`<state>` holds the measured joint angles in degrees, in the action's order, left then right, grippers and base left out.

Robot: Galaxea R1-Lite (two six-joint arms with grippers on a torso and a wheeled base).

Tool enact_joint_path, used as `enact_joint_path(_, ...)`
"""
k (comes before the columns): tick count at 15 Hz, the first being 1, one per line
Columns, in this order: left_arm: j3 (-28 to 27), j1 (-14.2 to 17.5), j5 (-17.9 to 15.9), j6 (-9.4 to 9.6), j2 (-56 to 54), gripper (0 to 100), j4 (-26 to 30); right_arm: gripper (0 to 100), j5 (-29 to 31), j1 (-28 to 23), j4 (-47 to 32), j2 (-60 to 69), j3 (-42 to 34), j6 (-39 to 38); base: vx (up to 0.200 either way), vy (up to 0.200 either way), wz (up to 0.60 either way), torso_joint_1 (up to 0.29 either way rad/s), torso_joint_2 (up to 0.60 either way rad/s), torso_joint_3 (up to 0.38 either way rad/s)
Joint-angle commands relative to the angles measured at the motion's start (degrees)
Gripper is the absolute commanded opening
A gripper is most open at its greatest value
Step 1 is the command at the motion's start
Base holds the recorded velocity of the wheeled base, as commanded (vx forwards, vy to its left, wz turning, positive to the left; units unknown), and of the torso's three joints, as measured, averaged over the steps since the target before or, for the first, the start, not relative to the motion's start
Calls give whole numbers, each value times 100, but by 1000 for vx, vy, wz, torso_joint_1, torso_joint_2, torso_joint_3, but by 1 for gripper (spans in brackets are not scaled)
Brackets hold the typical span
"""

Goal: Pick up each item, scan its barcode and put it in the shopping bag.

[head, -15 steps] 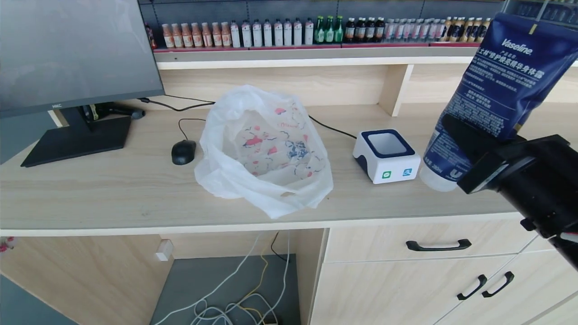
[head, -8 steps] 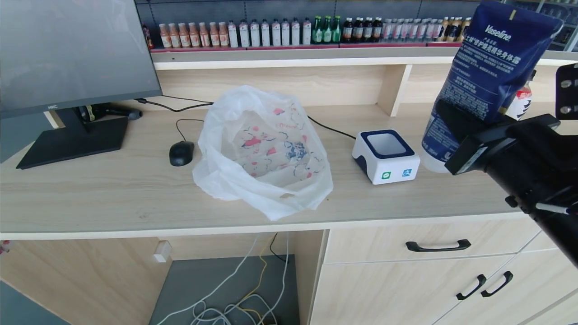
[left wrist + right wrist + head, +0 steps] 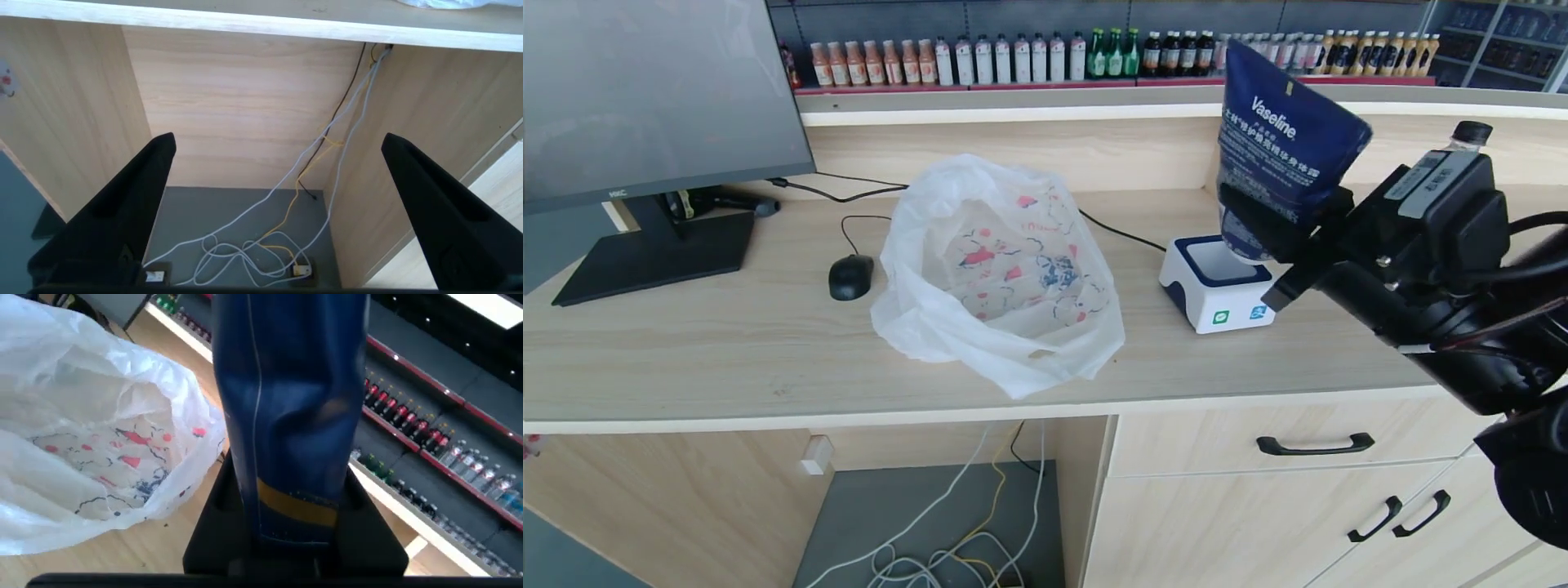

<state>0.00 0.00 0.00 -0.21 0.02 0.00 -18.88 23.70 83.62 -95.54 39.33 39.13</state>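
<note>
The blue pouch (image 3: 1286,155) hangs in the air, upright and leaning slightly, with its lower end directly over the window of the white and blue scanner (image 3: 1217,286); whether the two touch cannot be told. The right end effector (image 3: 1274,233) is closed on the pouch's lower part, a finger on each side, so the bulk of the pouch rises above the grip. In the right wrist view the pouch (image 3: 286,416) stands up from between the fingers (image 3: 219,498) of the right end effector (image 3: 286,514).

The open white shopping bag (image 3: 996,269) with red and blue markings sits on the worktop (image 3: 727,343) just beside the scanner, on its left. Farther left lie a black mouse (image 3: 851,276) and a monitor (image 3: 645,82). A row of bottles (image 3: 1013,57) lines the shelf behind.

The left end effector (image 3: 278,212) hangs below the worktop's edge, spread wide and holding nothing, with loose cables (image 3: 270,237) on the floor beyond it.
</note>
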Motion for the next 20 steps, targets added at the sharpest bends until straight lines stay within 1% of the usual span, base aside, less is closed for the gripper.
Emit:
enact_joint_path(1,0,0,0,-6,-2,100,0,0,-485,-410,14,-325,93,341,0,0,0,0,0,0)
enact_joint_path(2,0,-9,0,-6,-2,100,0,0,-898,-682,14,-369,181,481,0,0,0,0,0,0)
enact_joint_path(3,0,-9,0,3,-2,100,0,0,-1118,-832,14,-404,277,543,0,0,0,0,0,0)
enact_joint_path(4,0,-9,0,-6,-2,100,0,0,-1487,-1043,6,-457,515,596,0,0,0,0,0,0)
enact_joint_path(6,0,0,0,3,-2,100,0,0,-1900,-1227,-82,-580,954,604,0,0,0,0,0,0)
enact_joint_path(8,0,0,0,3,-2,100,0,0,-2322,-1254,-126,-835,1323,613,0,0,0,0,0,0)
enact_joint_path(10,0,0,0,3,-2,100,0,0,-2453,-1403,-109,-993,1517,719,0,0,0,0,0,0)
enact_joint_path(12,0,0,0,3,-2,100,0,0,-2410,-1517,-82,-993,1464,886,0,0,0,0,0,0)
enact_joint_path(15,0,0,0,3,-2,100,0,0,-2515,-1588,-21,-1046,1121,1176,0,0,0,0,0,0)
enact_joint_path(17,0,0,0,-6,-2,100,0,0,-3113,-1676,296,-1204,963,1105,0,0,0,0,0,0)
enact_joint_path(20,0,0,0,3,-2,100,0,0,-3227,-1702,638,-1529,928,1105,0,0,0,0,0,0)
